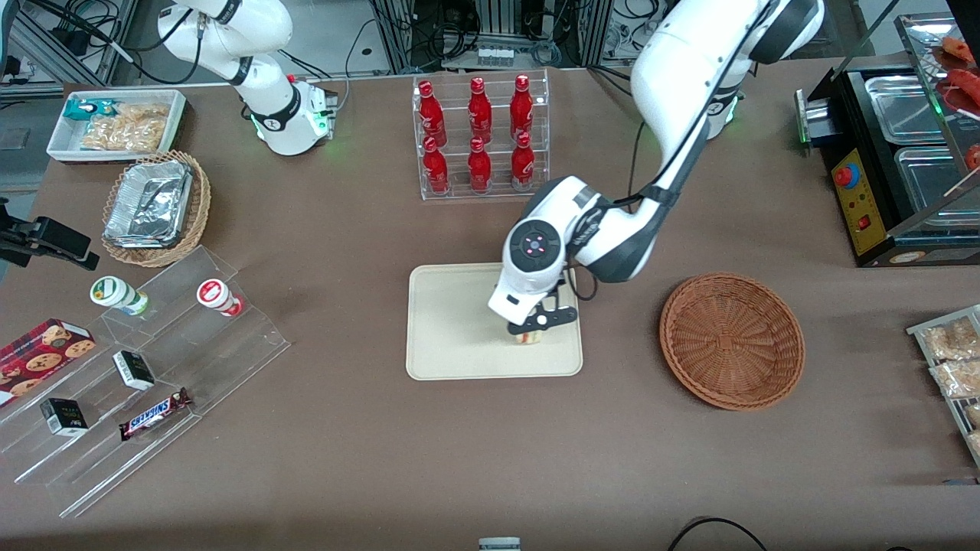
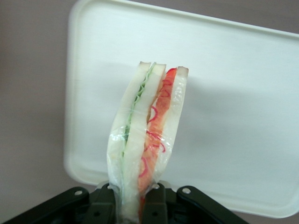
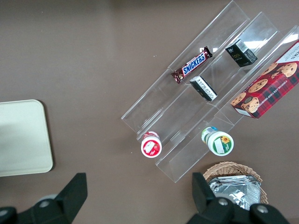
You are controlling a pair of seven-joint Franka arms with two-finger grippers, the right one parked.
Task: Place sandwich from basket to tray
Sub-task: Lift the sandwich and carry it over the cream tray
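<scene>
While the desk (image 1: 344, 229) carries every item on its matte brown surface, the items are listed here from largest to smallest.

Tray (image 1: 452, 337): flat, beige, rectangular, with rounded corners and a low smooth rim. It lies near the middle of the desk, nearer the front camera than the clear rack of red bottles (image 1: 480, 134).

Basket (image 1: 731, 340): round, shallow, reddish-brown woven wicker, with nothing visible inside. It sits well apart from the tray, toward the working arm's end of the desk.

Hand (image 1: 534, 330): black two-finger unit on a white glossy wrist, positioned over the tray near the edge closest to the basket. In the wrist view the hand (image 2: 132, 205) is clenched on the sandwich, its fingers (image 2: 100, 205) pressing both bread faces at the wedge's base.

Sandwich (image 2: 147, 135): triangular wedge of pale cream bread in clear film, showing a green layer and a red layer on its cut edge. It stands upright between the fingers above the tray surface; contact with the tray cannot be determined. In the front view only a small part of the sandwich (image 1: 530, 336) shows beneath the hand.
</scene>
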